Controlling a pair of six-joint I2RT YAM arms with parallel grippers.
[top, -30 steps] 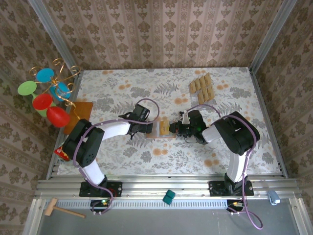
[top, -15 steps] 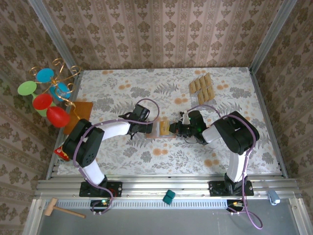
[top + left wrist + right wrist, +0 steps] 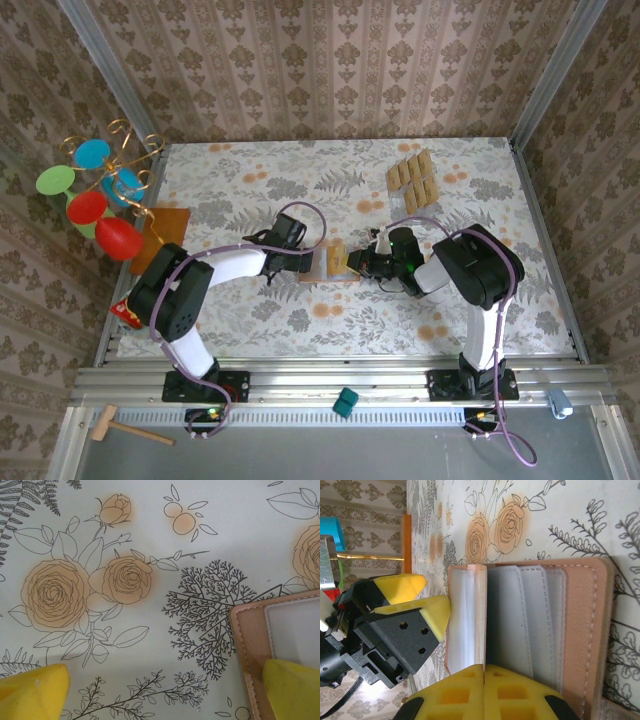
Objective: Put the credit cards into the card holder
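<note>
The salmon-brown card holder (image 3: 330,277) lies open mid-table, its grey pockets (image 3: 520,620) facing up. My right gripper (image 3: 351,262) (image 3: 484,677) is shut on one tan credit card (image 3: 338,257) (image 3: 480,615), which stands on edge over the holder, beside the pockets near the fold. My left gripper (image 3: 307,262) (image 3: 165,695) (image 3: 437,592) is open at the holder's left side. One of its yellow fingers (image 3: 295,690) rests on the holder's corner (image 3: 250,645); the other sits on the cloth. Several more credit cards (image 3: 412,178) lie in rows at the back right.
An orange-brown mat (image 3: 165,225) and a wire stand with coloured discs (image 3: 95,195) sit at the table's left edge. A teal block (image 3: 345,402) and a wooden mallet (image 3: 125,428) lie on the rail in front of the arm bases. Patterned walls enclose the table.
My right gripper has hardly moved. The left gripper has stayed put.
</note>
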